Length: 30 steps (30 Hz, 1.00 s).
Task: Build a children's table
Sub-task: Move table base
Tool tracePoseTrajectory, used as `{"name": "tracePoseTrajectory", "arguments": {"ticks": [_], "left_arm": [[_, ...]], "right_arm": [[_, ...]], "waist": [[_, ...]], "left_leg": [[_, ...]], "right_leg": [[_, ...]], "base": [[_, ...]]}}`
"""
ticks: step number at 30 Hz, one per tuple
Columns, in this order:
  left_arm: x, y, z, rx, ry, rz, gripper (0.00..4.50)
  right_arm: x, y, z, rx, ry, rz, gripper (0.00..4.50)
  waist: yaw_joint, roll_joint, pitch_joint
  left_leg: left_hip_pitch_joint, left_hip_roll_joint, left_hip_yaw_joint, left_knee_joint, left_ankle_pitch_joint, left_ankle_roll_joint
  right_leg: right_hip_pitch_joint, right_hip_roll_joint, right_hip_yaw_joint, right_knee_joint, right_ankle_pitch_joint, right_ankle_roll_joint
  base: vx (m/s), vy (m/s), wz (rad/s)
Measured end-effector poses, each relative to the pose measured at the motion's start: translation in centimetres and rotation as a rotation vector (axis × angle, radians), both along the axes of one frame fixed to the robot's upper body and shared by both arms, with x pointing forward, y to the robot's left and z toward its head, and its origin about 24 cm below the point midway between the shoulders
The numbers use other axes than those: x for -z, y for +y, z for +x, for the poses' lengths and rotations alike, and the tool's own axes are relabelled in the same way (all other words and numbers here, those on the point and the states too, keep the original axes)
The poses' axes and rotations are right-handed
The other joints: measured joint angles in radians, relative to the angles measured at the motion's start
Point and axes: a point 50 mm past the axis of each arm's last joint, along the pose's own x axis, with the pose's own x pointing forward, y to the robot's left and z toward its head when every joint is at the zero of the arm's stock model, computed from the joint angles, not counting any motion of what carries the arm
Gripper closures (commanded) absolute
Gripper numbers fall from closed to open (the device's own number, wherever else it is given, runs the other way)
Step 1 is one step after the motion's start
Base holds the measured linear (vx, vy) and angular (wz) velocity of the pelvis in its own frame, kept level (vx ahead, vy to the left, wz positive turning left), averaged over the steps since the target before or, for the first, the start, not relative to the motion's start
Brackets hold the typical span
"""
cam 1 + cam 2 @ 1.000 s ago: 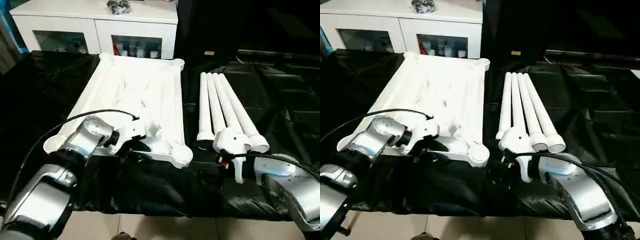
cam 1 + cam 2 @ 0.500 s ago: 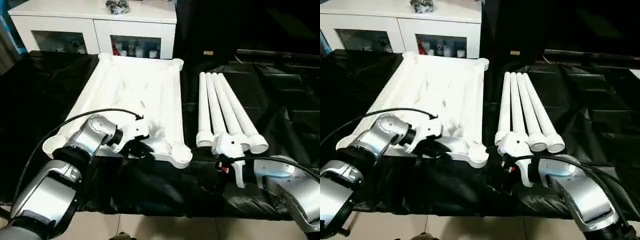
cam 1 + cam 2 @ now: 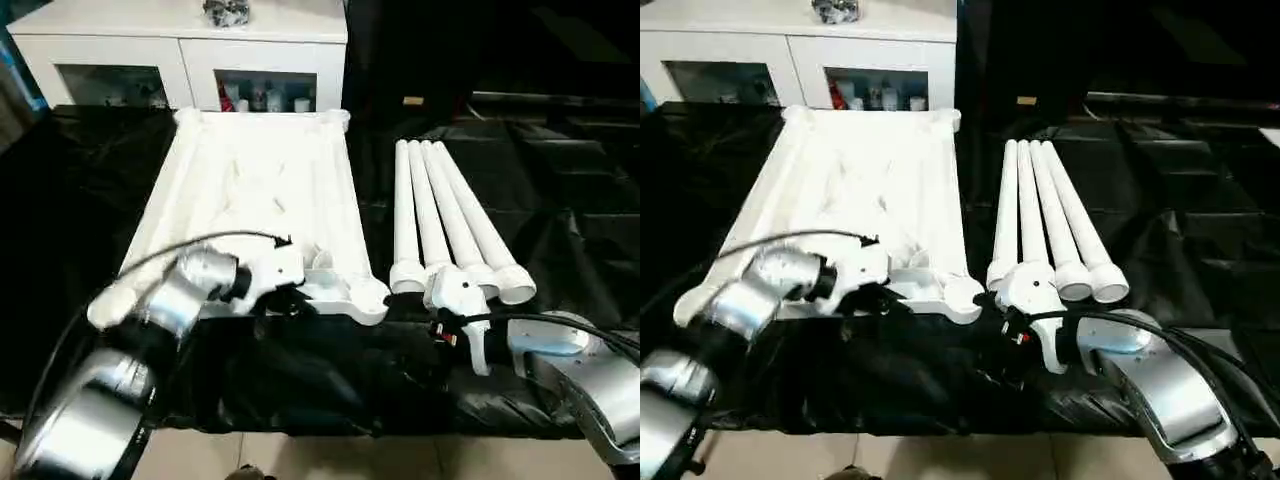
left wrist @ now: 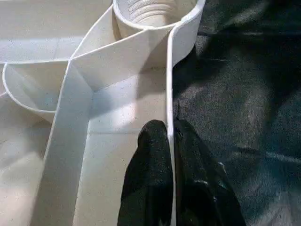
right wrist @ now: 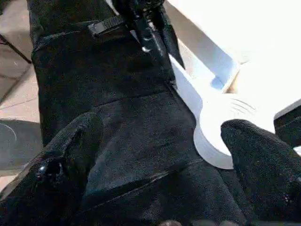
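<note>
The children's table is in parts on a black cloth. Its white tabletop [image 3: 260, 190] lies with the ribbed underside up. My left gripper [image 4: 170, 127] is shut on the thin raised rim [image 4: 169, 84] of the near edge, just short of the near right corner socket [image 3: 368, 297]. Several white tubular legs [image 3: 440, 210] lie side by side to the right of the tabletop. My right gripper [image 5: 162, 127] stands wide open over the cloth, holding nothing, close to that corner socket [image 5: 221, 136]. Its white wrist housing [image 3: 458, 292] sits at the legs' near ends.
A white cabinet [image 3: 180, 50] with glass-fronted compartments stands behind the work surface. The black cloth [image 3: 540, 200] hangs over the near edge, with pale floor tiles [image 3: 300, 455] below. A black cable [image 3: 200, 240] arcs over my left forearm.
My left gripper's fingers have closed onto the tabletop's near rim. The near right corner now sits a little farther from me. The right gripper has stayed open and has barely moved.
</note>
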Motion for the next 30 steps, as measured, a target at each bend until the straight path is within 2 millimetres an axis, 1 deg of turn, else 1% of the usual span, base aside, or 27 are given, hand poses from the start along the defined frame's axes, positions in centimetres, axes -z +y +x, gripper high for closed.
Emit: {"name": "tracePoseTrajectory", "arguments": {"ticks": [1, 2, 5, 6, 8, 10, 12, 17, 22, 27, 28, 29, 30], "left_arm": [[0.1, -0.1, -0.7, -0.019, -0.008, -0.018, 4.43], [0.1, -0.3, -1.0, -0.032, -0.011, -0.021, 4.43], [0.1, -0.6, -1.5, -0.075, -0.017, -0.019, 4.43], [0.1, -0.5, -1.7, -0.098, -0.017, -0.023, 4.43], [0.2, -0.5, -2.6, -0.128, -0.015, -0.031, 4.43], [0.2, -0.3, -3.0, -0.158, -0.012, -0.032, 4.43], [0.2, -0.2, -3.7, -0.185, -0.003, -0.034, 4.43], [0.1, -0.3, -4.5, -0.246, 0.019, -0.027, 4.43], [-0.1, -0.5, -5.1, -0.299, 0.025, -0.026, 4.43], [-0.1, -0.6, -5.3, -0.316, 0.013, -0.026, 4.43], [-0.1, -0.6, -5.3, -0.314, 0.011, -0.03, 4.04], [-0.1, -0.7, -5.3, -0.314, 0.013, -0.034, 3.93], [-0.2, -0.6, -5.3, -0.321, 0.016, -0.044, 3.93]], "right_arm": [[0.1, 0.0, -0.1, 0.001, 0.001, 0.002, 0.0], [0.1, 0.1, -0.1, 0.002, 0.001, 0.002, 0.0], [0.1, 0.1, 0.0, 0.008, -0.002, 0.002, 0.0], [0.1, 0.1, 0.0, 0.007, -0.002, 0.003, 0.0], [0.1, 0.1, 0.0, 0.008, -0.002, 0.002, 0.0], [0.1, 0.1, 0.0, 0.007, -0.003, 0.004, 0.0], [0.1, 0.1, 0.0, 0.008, -0.004, 0.002, 0.0], [0.1, 0.1, 0.0, 0.009, -0.007, 0.0, 0.0], [0.1, 0.1, 0.0, 0.017, -0.011, -0.003, 0.0], [0.2, 0.3, 0.0, 0.012, -0.009, 0.001, 0.0], [0.2, 0.4, 0.0, 0.01, -0.008, 0.002, 0.0], [0.2, 0.4, 0.0, 0.01, -0.008, 0.002, 0.0], [0.2, 0.4, 0.0, 0.011, -0.009, 0.002, 0.0]], "waist": [[-0.004, 0.001, 0.0], [-0.004, 0.001, 0.0], [-0.003, 0.002, -0.001], [-0.005, 0.003, -0.001], [-0.016, 0.003, -0.002], [-0.02, 0.004, -0.003], [-0.027, 0.005, -0.003], [-0.031, 0.004, -0.002], [-0.034, -0.001, 0.001], [-0.033, -0.004, 0.002], [-0.033, -0.004, 0.002], [-0.033, -0.004, 0.002], [-0.033, -0.004, 0.002]], "left_leg": [[0.0, 0.0, 0.001, -0.002, 0.001, 0.002], [0.0, 0.0, 0.001, -0.003, 0.002, 0.005], [0.0, 0.0, 0.002, -0.004, 0.003, 0.005], [0.001, 0.0, 0.002, -0.004, 0.003, 0.005], [0.001, 0.0, 0.002, -0.005, 0.003, 0.005], [0.001, 0.0, 0.002, -0.005, 0.003, 0.005], [0.001, 0.0, 0.002, -0.005, 0.003, 0.004], [0.001, 0.0, 0.002, -0.005, 0.002, 0.004], [0.001, 0.0, 0.002, -0.005, 0.003, 0.004], [0.0, 0.0, 0.002, -0.005, 0.003, 0.005], [0.0, 0.0, 0.002, -0.005, 0.003, 0.005], [0.0, 0.0, 0.002, -0.005, 0.003, 0.005], [0.0, 0.0, 0.002, -0.005, 0.003, 0.005]], "right_leg": [[0.0, 0.0, 0.0, -0.001, -0.001, -0.001], [-0.001, 0.0, 0.0, -0.002, -0.001, -0.002], [-0.001, 0.0, 0.0, -0.002, -0.002, -0.003], [-0.001, 0.0, 0.0, -0.002, -0.002, -0.003], [-0.001, 0.0, 0.0, -0.002, -0.003, -0.003], [-0.001, 0.0, 0.0, -0.002, -0.003, -0.003], [-0.001, 0.0, 0.0, -0.002, -0.003, -0.003], [-0.001, 0.0, 0.0, -0.002, -0.003, -0.003], [-0.001, 0.001, 0.0, -0.003, -0.003, -0.003], [-0.001, 0.001, 0.0, -0.003, -0.003, -0.003], [-0.001, 0.001, 0.0, -0.003, -0.003, -0.003], [-0.001, 0.001, 0.0, -0.003, -0.003, -0.003], [-0.001, 0.001, 0.0, -0.003, -0.003, -0.003]], "base": [[0.0, 0.0, 0.0], [0.0, 0.0, 0.0], [0.0, 0.0, 0.0], [0.0, 0.0, 0.0], [0.0, 0.0, 0.0], [0.0, 0.0, 0.0], [0.0, 0.0, 0.0], [0.0, 0.0, 0.0], [0.0, 0.0, 0.0], [0.0, 0.0, 0.0], [0.0, 0.0, 0.0], [0.0, 0.0, 0.0], [0.0, 0.0, 0.0]]}}
